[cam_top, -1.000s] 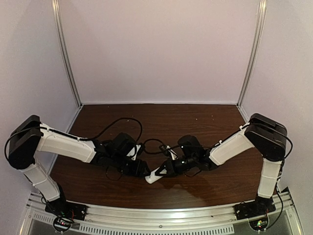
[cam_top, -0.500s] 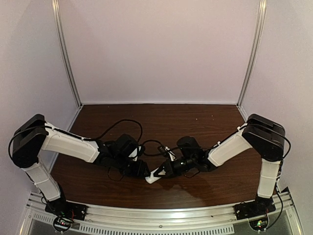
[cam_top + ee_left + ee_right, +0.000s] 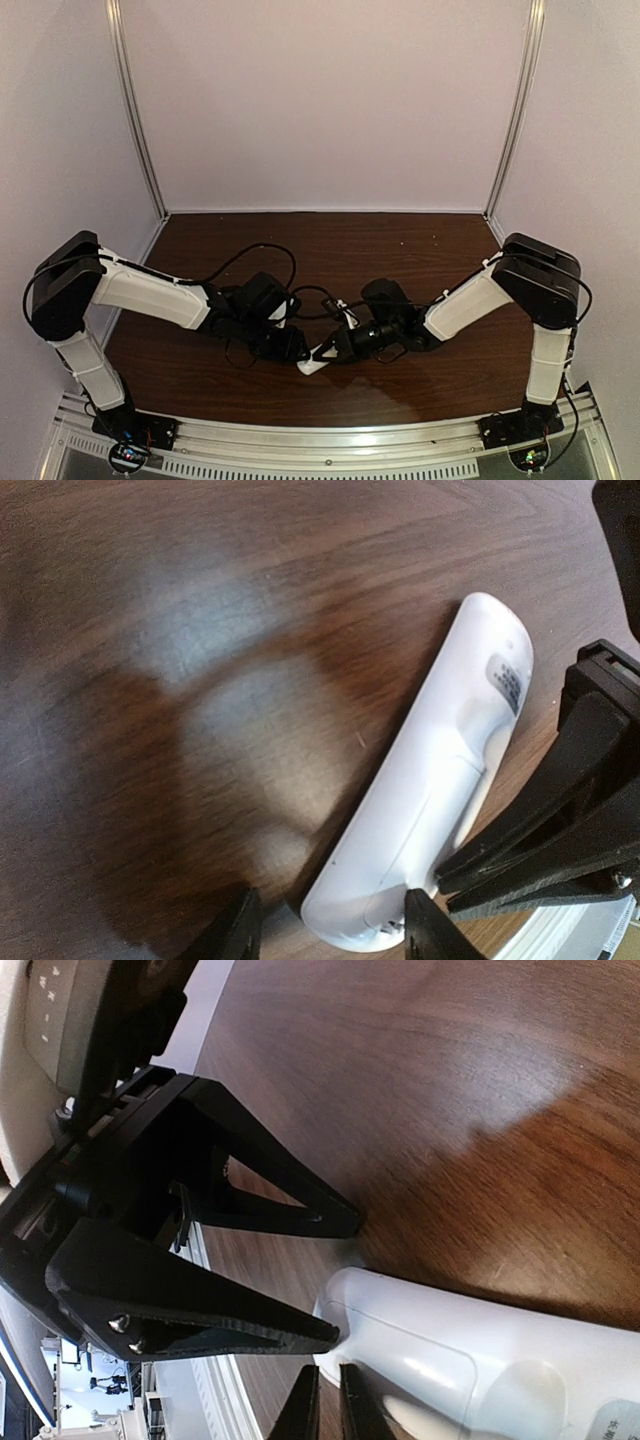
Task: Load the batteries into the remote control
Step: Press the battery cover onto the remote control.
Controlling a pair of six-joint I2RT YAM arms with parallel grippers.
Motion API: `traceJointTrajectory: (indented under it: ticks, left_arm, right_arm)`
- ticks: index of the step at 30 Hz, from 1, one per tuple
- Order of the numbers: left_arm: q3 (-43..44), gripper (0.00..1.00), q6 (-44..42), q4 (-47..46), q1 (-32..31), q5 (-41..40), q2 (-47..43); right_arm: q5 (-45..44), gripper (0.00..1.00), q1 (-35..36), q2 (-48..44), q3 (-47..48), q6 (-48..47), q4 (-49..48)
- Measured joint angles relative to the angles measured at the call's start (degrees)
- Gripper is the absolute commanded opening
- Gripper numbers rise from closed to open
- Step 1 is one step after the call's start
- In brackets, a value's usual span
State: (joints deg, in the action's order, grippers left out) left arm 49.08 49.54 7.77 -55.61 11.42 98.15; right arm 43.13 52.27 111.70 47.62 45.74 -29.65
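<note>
Two arms, your left arm and your right arm, meet low at the remote. It lies on the dark wooden tabletop with its back up, a small printed label near the end away from your left jaws. Your left jaws are open and straddle the remote's other end, one tip touching its edge, the other just beside it. Your right jaws are closed down to a thin slit, their tips against the remote's long side close to that same end. Whether they pinch anything, you cannot tell.
</note>
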Motion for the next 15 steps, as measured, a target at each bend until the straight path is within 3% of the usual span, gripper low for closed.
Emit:
traceJointTrajectory:
  ticks: [15]
  left_arm:
    - [0.7, 0.45, -1.6, 1.7, -0.4, 1.2, 0.5]
  right_arm:
    - [1.0, 0.12, -0.2, 1.0, 0.0, 1.3, -2.3]
